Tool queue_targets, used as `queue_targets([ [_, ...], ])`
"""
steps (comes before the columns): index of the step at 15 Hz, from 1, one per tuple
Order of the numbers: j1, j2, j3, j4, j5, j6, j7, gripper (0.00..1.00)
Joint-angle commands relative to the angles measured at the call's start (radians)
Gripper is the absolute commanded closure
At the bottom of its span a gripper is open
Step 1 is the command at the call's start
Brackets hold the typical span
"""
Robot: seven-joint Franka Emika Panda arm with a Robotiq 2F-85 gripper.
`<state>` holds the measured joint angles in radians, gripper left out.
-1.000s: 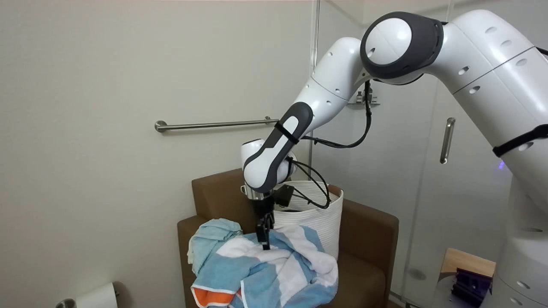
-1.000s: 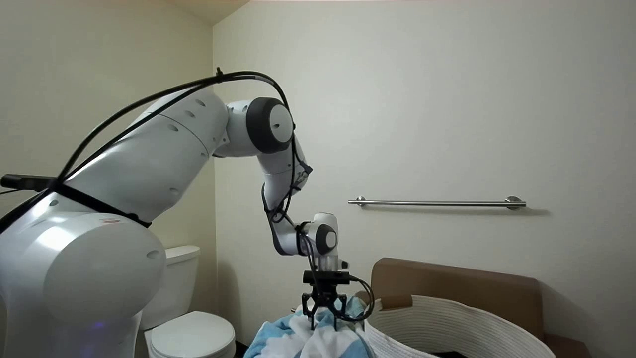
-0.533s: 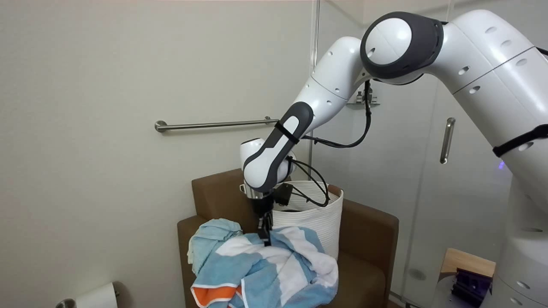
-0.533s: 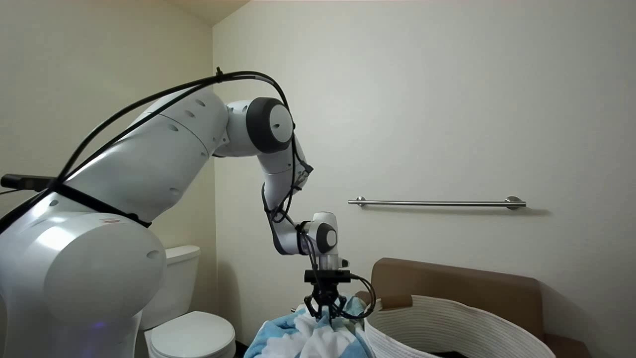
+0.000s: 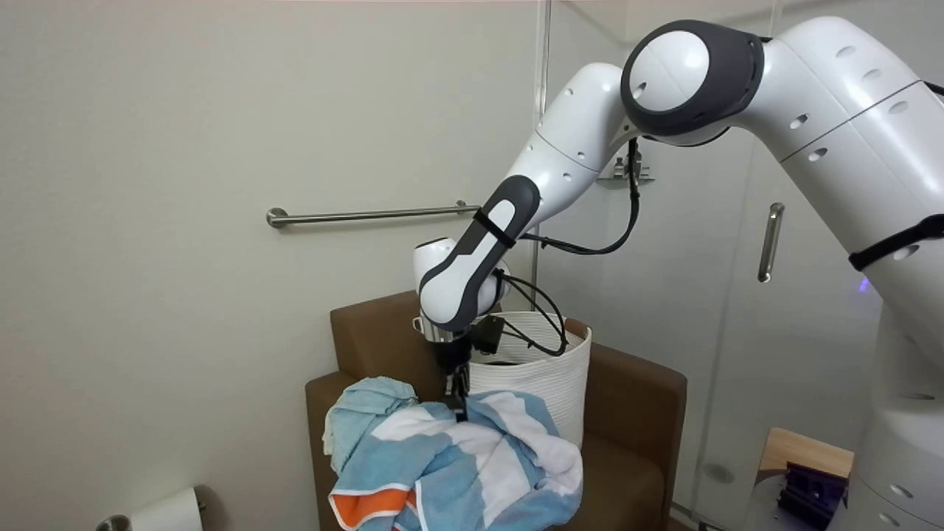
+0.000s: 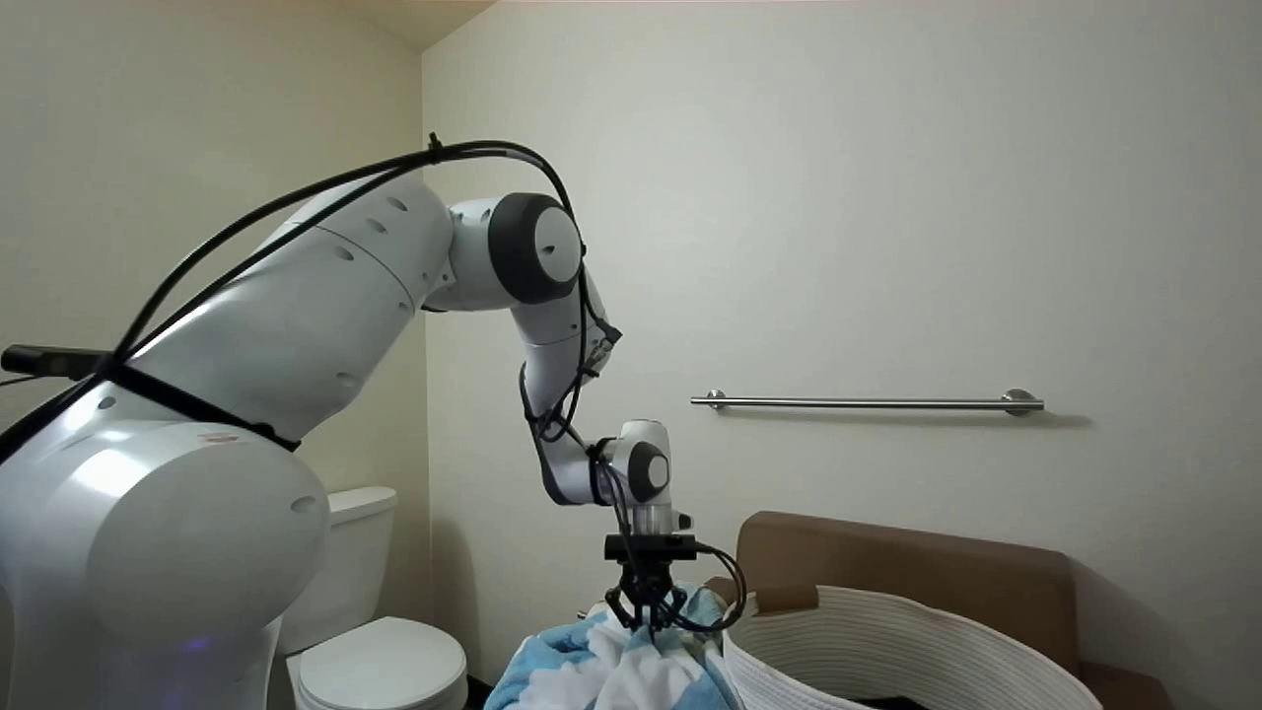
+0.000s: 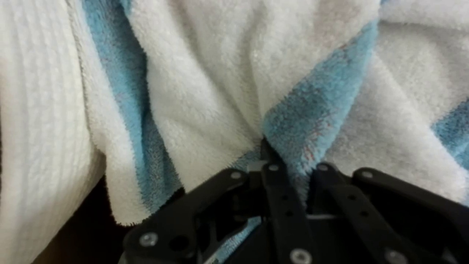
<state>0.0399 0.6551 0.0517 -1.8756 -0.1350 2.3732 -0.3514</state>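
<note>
A blue-and-white striped towel (image 5: 509, 479) with an orange patch at its lower edge lies heaped on a brown armchair (image 5: 638, 398). My gripper (image 7: 293, 168) points down into it, and a blue fold is pinched between the two fingers; the fingertips are partly buried in the cloth. In both exterior views the gripper (image 6: 647, 627) meets the top of the towel (image 6: 592, 680). Paler blue cloth (image 5: 372, 402) is bunched at the heap's side; whether it is a separate piece I cannot tell. Close beside the towel stands a white woven basket (image 5: 568, 394), its ribbed wall (image 7: 36, 110) filling the wrist view's left edge.
Something dark lies inside the basket (image 6: 946, 641). A metal towel bar (image 6: 868, 402) is fixed to the wall behind the chair. A toilet (image 6: 380, 661), a glass shower door with a handle (image 5: 771, 242) and a paper roll (image 5: 168, 510) are around.
The gripper's fingers have come together from a wide stance, gathering a fold of towel between them. The fingertips sit slightly higher, while the arm has barely moved.
</note>
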Motion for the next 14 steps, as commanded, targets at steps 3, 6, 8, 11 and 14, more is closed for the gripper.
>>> queue_targets([
  [3, -0.014, -0.051, 0.014, -0.046, -0.019, 0.026, -0.005, 0.95],
  [6, -0.020, -0.098, 0.022, -0.080, -0.012, 0.030, -0.014, 0.95],
  [8, -0.020, -0.139, 0.025, -0.111, -0.011, 0.036, -0.015, 0.95],
  [11, -0.023, -0.198, 0.030, -0.150, -0.004, 0.031, -0.021, 0.95],
  [14, -0.030, -0.266, 0.039, -0.184, 0.011, 0.018, -0.035, 0.95],
])
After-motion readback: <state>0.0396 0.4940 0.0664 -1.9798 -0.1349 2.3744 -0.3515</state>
